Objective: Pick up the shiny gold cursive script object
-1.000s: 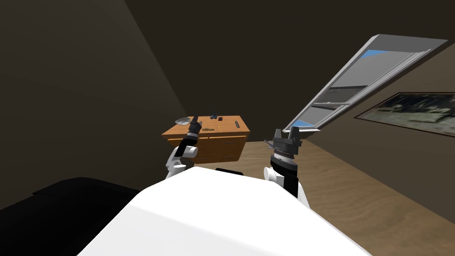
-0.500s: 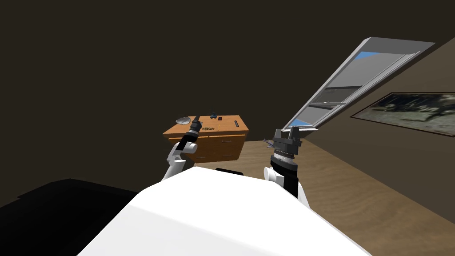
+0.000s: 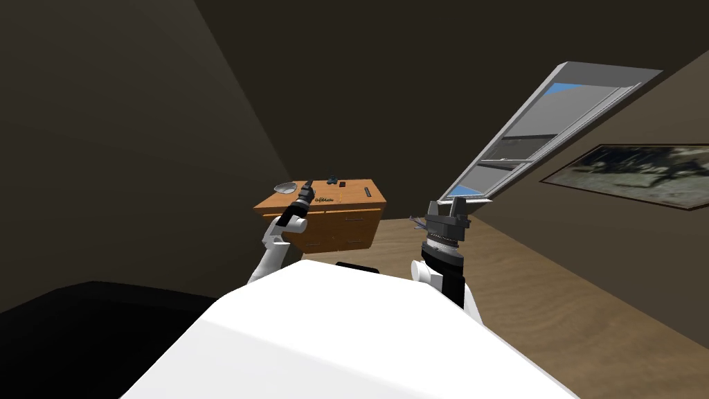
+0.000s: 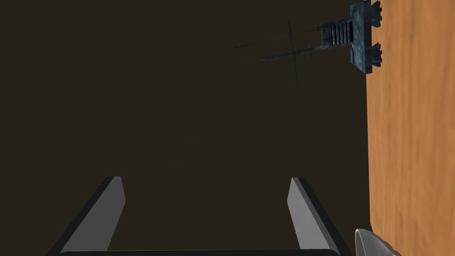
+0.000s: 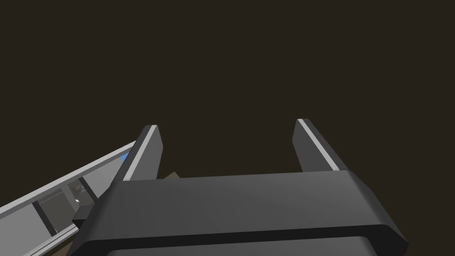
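The small gold script object [image 3: 324, 200] lies on the top of a wooden dresser [image 3: 346, 225], near its front edge. My left gripper [image 3: 307, 185] reaches over the dresser's left part, just left of the script and beside a grey bowl [image 3: 284, 187]. In the left wrist view the left gripper [image 4: 206, 178] is open with nothing between its fingers, and it faces a dark wall past the dresser top [image 4: 413, 133]. My right gripper [image 3: 449, 203] is held up to the right of the dresser; the right gripper [image 5: 226, 123] is open and empty.
A dark blue model with thin masts [image 4: 355, 38] stands at the back of the dresser top, seen as the dark model [image 3: 333, 181] in the head view. A small black item [image 3: 343, 185] and a dark bar [image 3: 368, 192] lie near it. A window [image 3: 540, 131] is on the right wall.
My left arm has stretched further forward over the dresser top, slightly to the right. The head view has shifted slightly. The right arm has not moved.
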You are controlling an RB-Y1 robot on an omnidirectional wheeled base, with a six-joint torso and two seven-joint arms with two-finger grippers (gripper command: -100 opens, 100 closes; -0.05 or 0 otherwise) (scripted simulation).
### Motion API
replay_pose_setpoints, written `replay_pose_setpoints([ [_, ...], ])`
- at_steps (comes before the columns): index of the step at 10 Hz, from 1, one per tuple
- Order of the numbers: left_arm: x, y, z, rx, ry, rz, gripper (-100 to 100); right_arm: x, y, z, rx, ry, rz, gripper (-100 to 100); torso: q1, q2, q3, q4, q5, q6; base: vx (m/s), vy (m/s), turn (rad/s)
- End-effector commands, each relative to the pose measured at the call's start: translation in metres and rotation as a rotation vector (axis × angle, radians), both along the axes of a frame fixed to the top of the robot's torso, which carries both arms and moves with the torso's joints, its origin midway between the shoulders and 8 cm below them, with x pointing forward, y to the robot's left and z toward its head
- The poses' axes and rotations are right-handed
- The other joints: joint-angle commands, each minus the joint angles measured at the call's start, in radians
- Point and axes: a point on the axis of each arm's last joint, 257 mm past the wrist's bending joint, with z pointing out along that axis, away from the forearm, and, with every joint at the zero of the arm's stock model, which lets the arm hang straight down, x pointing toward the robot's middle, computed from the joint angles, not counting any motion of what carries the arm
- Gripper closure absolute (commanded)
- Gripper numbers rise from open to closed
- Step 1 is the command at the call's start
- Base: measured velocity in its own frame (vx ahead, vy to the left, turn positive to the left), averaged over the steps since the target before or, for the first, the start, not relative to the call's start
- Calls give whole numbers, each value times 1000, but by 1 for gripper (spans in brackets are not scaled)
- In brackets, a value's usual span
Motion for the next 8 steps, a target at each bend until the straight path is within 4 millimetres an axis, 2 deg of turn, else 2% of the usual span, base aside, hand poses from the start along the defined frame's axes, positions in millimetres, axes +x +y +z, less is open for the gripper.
replay_pose_setpoints([
  [1, 3, 3, -7, -3, 29, 7, -100, 0, 0, 0, 0, 0, 0, 0, 0, 0, 0, 0, 0, 0, -12, -5, 1],
  [2, 17, 13, -8, 2, 57, 19, -100, 0, 0, 0, 0, 0, 0, 0, 0, -1, 0, 0, 0, 0, -22, -15, -21],
  [4, 18, 16, -17, -3, 93, 28, -100, 0, 0, 0, 0, 0, 0, 0, 0, 0, 0, 0, 0, 0, -19, -10, -9],
  [5, 31, 26, -16, 3, 115, 40, -100, 0, 0, 0, 0, 0, 0, 0, 0, -1, 0, 0, 0, 0, -23, -14, -17],
  [7, 32, 29, -27, -4, 160, 51, -100, 0, 0, 0, 0, 0, 0, 0, 0, 0, 0, 0, 0, 0, -18, -11, -8],
  [8, 44, 41, -26, -1, 186, 65, -100, 0, 0, 0, 0, 0, 0, 0, 0, -1, 0, 0, 0, 0, -22, -18, -19],
])
